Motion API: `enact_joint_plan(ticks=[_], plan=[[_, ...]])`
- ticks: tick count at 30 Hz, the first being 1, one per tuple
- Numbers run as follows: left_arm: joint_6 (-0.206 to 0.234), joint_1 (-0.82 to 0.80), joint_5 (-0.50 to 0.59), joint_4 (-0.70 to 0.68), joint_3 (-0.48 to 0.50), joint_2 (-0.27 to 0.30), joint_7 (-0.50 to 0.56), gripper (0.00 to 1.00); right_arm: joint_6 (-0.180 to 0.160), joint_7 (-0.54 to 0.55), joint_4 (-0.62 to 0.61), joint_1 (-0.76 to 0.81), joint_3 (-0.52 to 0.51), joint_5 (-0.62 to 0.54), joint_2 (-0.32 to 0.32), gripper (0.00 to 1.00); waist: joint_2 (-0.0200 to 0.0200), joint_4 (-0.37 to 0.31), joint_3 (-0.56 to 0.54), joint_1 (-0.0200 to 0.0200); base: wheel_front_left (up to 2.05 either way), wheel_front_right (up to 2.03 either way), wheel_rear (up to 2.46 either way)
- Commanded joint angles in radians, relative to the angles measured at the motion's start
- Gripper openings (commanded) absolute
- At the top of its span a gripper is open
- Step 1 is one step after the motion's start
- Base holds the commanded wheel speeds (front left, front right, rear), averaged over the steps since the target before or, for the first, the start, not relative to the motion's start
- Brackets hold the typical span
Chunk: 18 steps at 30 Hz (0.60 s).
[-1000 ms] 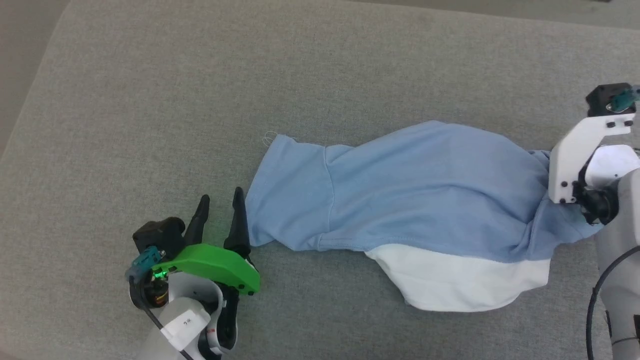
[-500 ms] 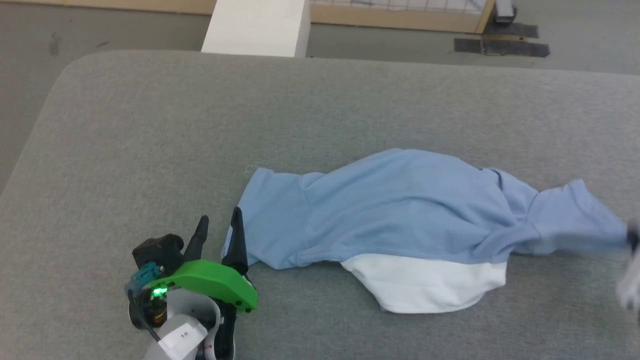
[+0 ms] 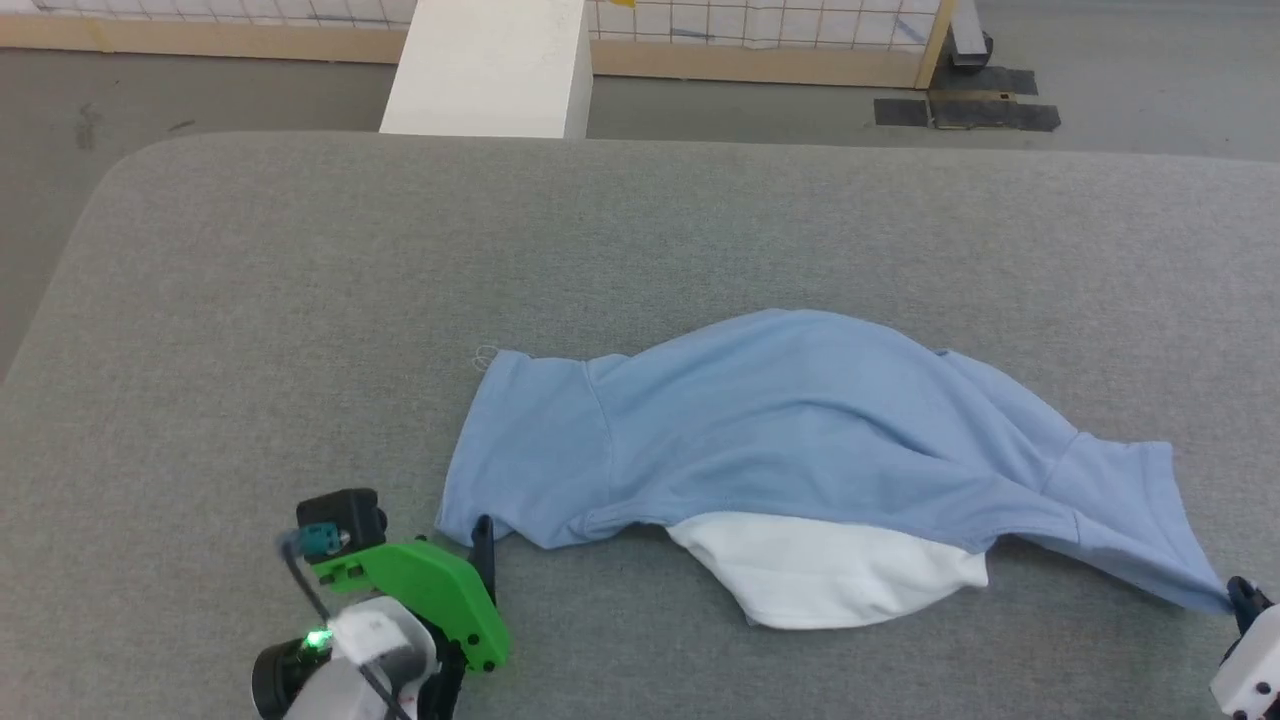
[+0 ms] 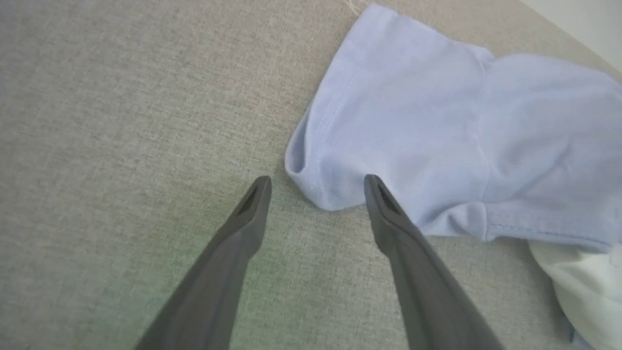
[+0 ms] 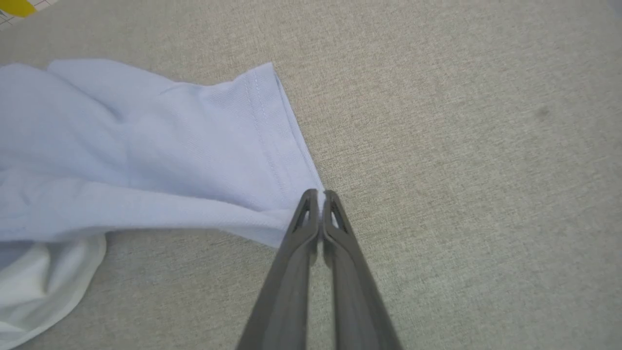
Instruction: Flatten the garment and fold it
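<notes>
Head view: the garment (image 3: 800, 430) lies bunched lengthwise on the grey table (image 3: 300, 280). Left wrist view: the left gripper (image 4: 316, 181) stands spread wide and empty, with the garment's sleeve corner between its tips, perhaps touching one. Right wrist view: the right gripper (image 5: 318, 194) is pinched tight on the garment's hem corner.

Grey fabric surface (image 3: 300, 300), white block (image 3: 490, 70), mesh fence (image 3: 760, 18)

I see the light blue short-sleeved shirt (image 3: 800, 430) lying bunched lengthwise on the grey fabric surface (image 3: 300, 300). One sleeve lies flat at its left end, the other is drawn to a point at the right, and the white inside shows along the near edge.
</notes>
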Motion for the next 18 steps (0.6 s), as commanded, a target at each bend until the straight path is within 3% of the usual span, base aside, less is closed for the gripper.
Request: enact_joint_plan(ticks=[1,5,13,14,15,18], plan=[[0.018,-0.014,-0.004,-0.016,-0.003,0.024,0.049,1.00,-0.002,-0.007,-0.008,-0.014,0.002,0.002,0.002,0.00,0.0000,0.007,0.002,0.0000,0.00,0.00,0.00],[0.052,-0.073,0.022,0.003,-0.029,0.070,0.178,1.00,-0.002,-0.003,-0.015,-0.024,0.020,0.011,0.002,0.00,0.0000,0.011,0.013,0.0000,0.00,0.00,0.00],[-0.008,-0.122,-0.022,0.108,-0.066,0.040,0.239,0.97,-0.002,-0.004,-0.020,-0.036,0.051,0.020,0.003,0.00,0.0000,-0.008,0.042,0.0000,0.00,0.00,0.00],[-0.020,-0.121,-0.032,0.123,-0.071,0.032,0.245,0.37,-0.002,-0.005,-0.020,-0.036,0.054,0.020,0.003,0.00,0.0000,-0.011,0.045,0.0000,0.00,0.00,0.00],[-0.027,-0.120,-0.040,0.131,-0.069,0.025,0.238,0.00,-0.002,-0.006,-0.020,-0.037,0.055,0.020,0.003,0.00,0.0000,-0.013,0.047,0.0000,0.00,0.00,0.00],[-0.051,-0.120,-0.067,0.146,-0.051,0.003,0.193,0.00,-0.002,-0.018,-0.027,-0.042,0.059,0.026,0.003,0.00,0.0000,-0.014,0.049,0.0000,0.00,0.00,0.00]])
